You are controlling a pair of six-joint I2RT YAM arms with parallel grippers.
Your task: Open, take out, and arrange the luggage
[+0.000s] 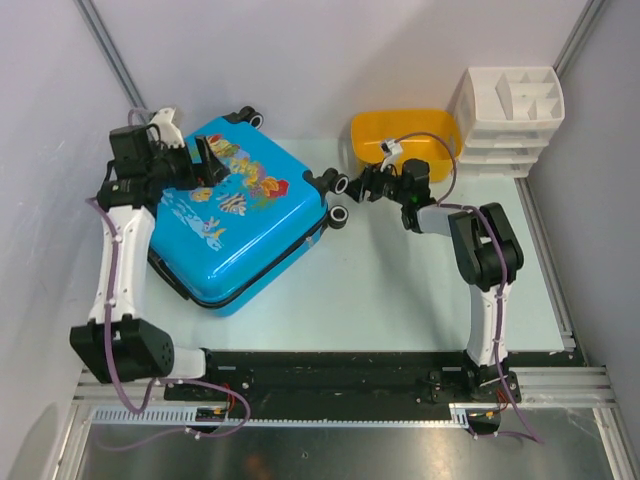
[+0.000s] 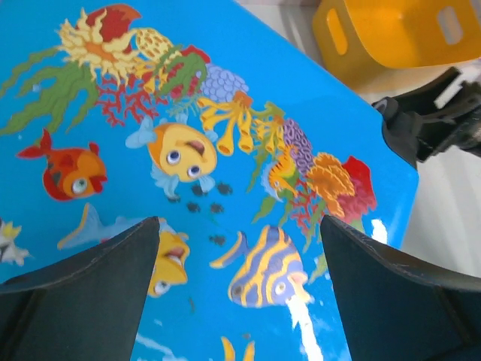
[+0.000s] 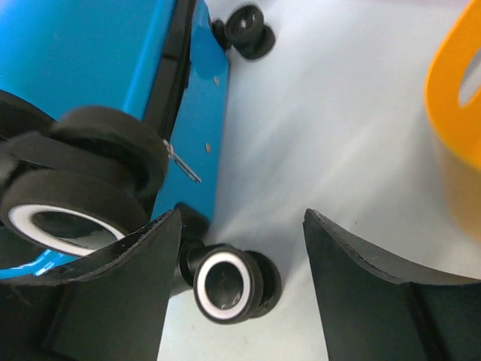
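The luggage is a bright-blue hard-shell suitcase with a fish print, lying flat and zipped shut on the left of the table. My left gripper hovers open over its far part; in the left wrist view the printed shell fills the space between the open fingers. My right gripper is open beside the case's wheel end. In the right wrist view a black wheel with a white ring sits between the open fingers, and the blue shell is at upper left.
A yellow plastic tub stands behind the right gripper, also in the right wrist view. A white drawer organiser stands at the back right. Grey walls close in the left and back.
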